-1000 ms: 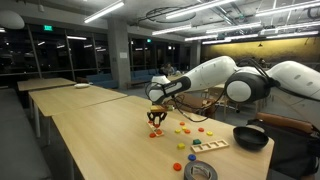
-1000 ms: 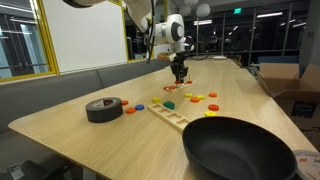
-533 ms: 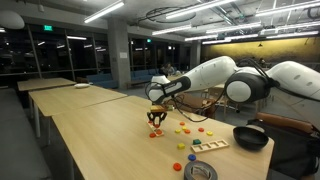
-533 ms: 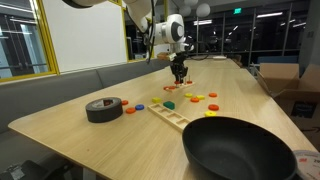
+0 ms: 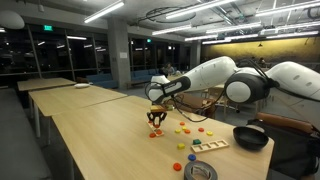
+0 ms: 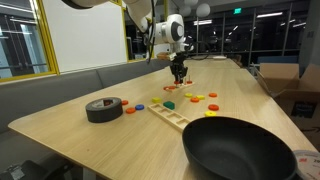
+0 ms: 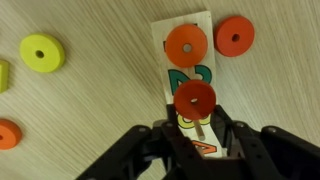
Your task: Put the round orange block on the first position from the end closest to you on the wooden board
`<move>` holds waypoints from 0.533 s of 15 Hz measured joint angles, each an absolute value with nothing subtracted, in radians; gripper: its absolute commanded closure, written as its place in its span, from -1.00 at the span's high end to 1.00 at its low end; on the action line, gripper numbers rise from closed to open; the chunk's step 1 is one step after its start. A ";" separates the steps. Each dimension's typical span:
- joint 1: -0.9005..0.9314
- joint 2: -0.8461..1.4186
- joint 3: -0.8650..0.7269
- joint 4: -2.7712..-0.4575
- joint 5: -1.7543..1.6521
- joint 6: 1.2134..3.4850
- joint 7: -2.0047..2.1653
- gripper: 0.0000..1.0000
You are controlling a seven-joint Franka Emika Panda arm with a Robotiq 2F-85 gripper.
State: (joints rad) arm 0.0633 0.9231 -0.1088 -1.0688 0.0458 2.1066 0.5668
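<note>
A long wooden table (image 6: 60, 125) carries all items. The white robot arm (image 5: 215, 78) reaches across it from the side and ends pointing down at the tabletop. A large black bowl (image 6: 240, 150) sits at the near end of the table in an exterior view, with a black tape roll (image 6: 104, 108) near the opposite edge. The wooden board (image 6: 172, 116) lies flat between the bowl and the tape roll, with small coloured blocks scattered just beside and beyond it. The gripper (image 6: 180, 76) hangs above the table farther along, well apart from the board. In the wrist view its dark fingers (image 7: 160, 142) are pressed in on the round orange block (image 7: 195, 97), pinching it between them, off the table surface. Directly below the held block lies a pale printed strip (image 7: 205, 20), with a second orange disc (image 7: 186, 45) resting on it. A red-orange disc (image 7: 234, 36) lies just beside the strip, and a yellow-green disc (image 7: 40, 53) lies well apart on bare wood.
</note>
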 measured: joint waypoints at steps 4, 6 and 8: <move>0.060 0.930 -0.106 -1.056 0.047 2.097 0.559 -0.68; 0.059 0.933 -0.104 -1.050 0.047 2.093 0.554 -0.68; 0.057 0.936 -0.102 -1.044 0.049 2.088 0.547 -0.68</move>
State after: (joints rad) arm 0.0567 0.9355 -0.1025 -1.0442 0.0488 2.0881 0.5472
